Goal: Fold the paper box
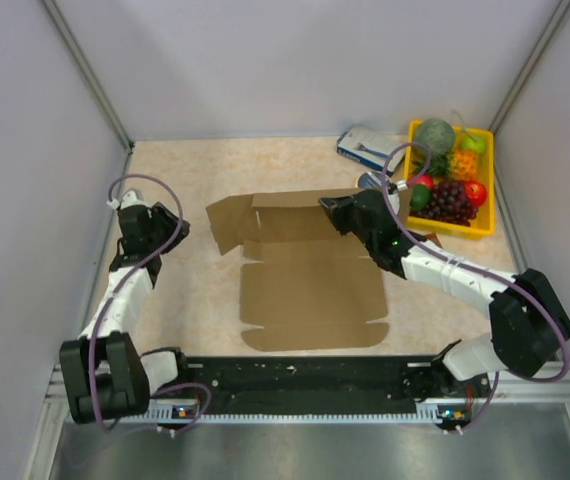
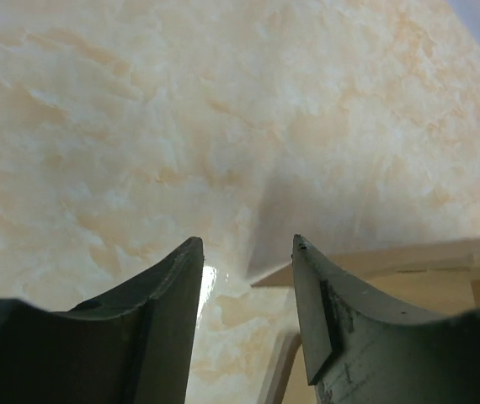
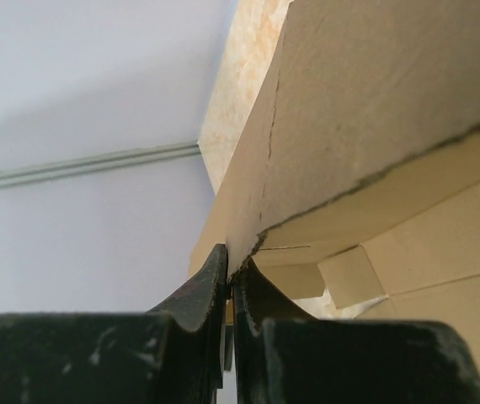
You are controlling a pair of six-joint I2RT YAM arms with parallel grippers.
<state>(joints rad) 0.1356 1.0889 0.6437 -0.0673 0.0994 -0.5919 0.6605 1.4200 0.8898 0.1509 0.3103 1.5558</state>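
The paper box [image 1: 310, 290] is a plain brown cardboard blank lying flat in the middle of the table, with its far panel [image 1: 290, 205] raised. My right gripper [image 1: 325, 208] is shut on the middle of that raised panel. In the right wrist view its fingers [image 3: 230, 263] pinch the cardboard edge [image 3: 375, 109] between them. My left gripper [image 1: 177, 226] hangs just left of the box's far-left flap [image 1: 227, 222], apart from it. In the left wrist view it [image 2: 247, 252] stands open over bare table, with a cardboard edge [image 2: 392, 252] beyond its right finger.
A yellow fruit tray [image 1: 465, 233] stands at the back right, close behind my right arm. A small blue-and-white carton [image 1: 365, 148] lies beside it. Grey walls close in the table on the left, back and right.
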